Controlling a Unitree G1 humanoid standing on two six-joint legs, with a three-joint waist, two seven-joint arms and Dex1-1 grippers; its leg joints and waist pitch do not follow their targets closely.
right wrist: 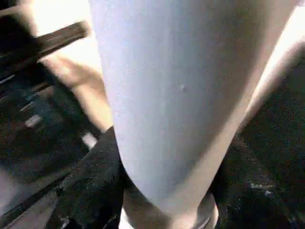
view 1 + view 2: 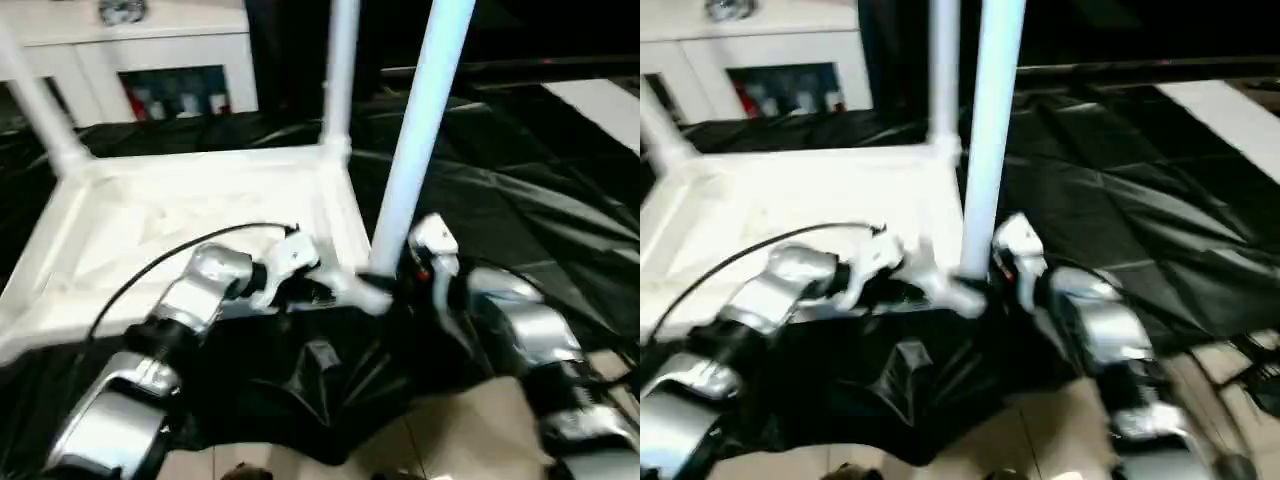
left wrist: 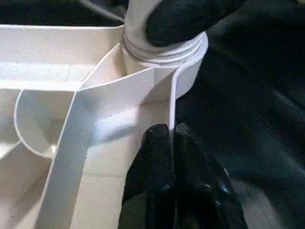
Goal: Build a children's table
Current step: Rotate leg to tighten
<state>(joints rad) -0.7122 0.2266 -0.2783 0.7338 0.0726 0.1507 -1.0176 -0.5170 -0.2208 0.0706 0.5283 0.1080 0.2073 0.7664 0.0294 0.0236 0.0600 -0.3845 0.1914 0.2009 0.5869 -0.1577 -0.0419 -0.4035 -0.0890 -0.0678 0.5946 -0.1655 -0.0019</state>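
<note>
Left wrist view: your left gripper [image 3: 172, 138] pinches the tabletop [image 3: 57, 71] wall shut; right gripper [image 2: 425, 262] hugs the leg [image 2: 415, 150], grip unclear — it could tip.

No text, label, brand, number or sign can be read anywhere in these views. The items behind the far cabinet's [image 2: 150, 60] glass door are too blurred to make out.

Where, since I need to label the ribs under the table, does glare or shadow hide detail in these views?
Left eye view: glare washes out the tabletop, so its underside detail is barely readable. Left wrist view: softer light, the ribs stand out clearly, with a shadow under the corner socket. Right wrist view: the leg is evenly lit, but its surroundings fall into dark shadow.
</note>
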